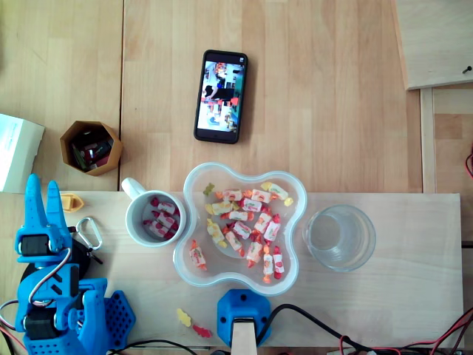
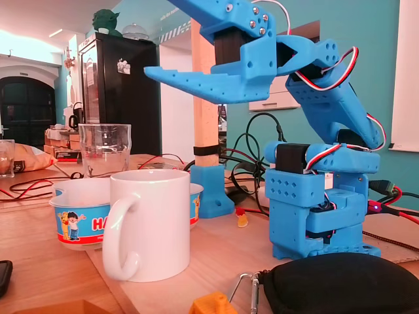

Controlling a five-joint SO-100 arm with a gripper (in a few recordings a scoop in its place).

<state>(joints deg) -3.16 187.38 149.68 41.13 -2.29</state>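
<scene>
Light wood table [image 1: 332, 96], teal wall behind in the fixed view. Blue arm sits at lower left of the overhead view. Gripper [image 1: 42, 185] is raised, jaws apart, nothing btwn them. The white mug [image 1: 133, 225] is to its right, up against the bowl [image 1: 235, 171]. Mug has a few candies [image 1: 162, 216]; most are in the bowl. Glass [image 1: 369, 240] right of bowl is empty. Two gummies [image 1: 183, 316] lie loose on table.

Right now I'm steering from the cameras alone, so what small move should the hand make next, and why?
Probably swing the hand rightward in the overhead view, toward the white mug. The hand is open, holds nothing and sits raised off the table, left of the mug, which holds wrapped candies.
</scene>
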